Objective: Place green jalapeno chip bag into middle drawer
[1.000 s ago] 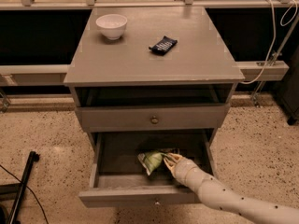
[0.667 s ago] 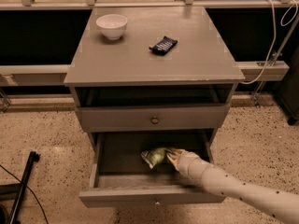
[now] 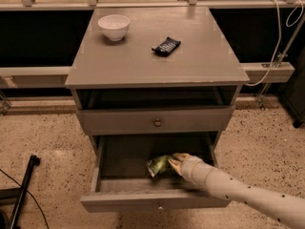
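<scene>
The green jalapeno chip bag (image 3: 157, 165) is crumpled and light green, and lies inside the open middle drawer (image 3: 109, 184), right of centre on the drawer floor. My gripper (image 3: 175, 162) reaches in from the lower right on a cream arm, down in the drawer, with its tip against the bag's right edge. The drawer is pulled well out, with a small knob on its front panel.
A shut drawer front with a round brass knob (image 3: 157, 123) is above the open drawer. On the cabinet top stand a white bowl (image 3: 114, 26) and a small dark-blue packet (image 3: 166, 46). A black stand leg (image 3: 24, 187) lies on the speckled floor at left.
The gripper and bag have shifted a little toward the back of the drawer, and the arm now comes in at a slightly different angle from the right.
</scene>
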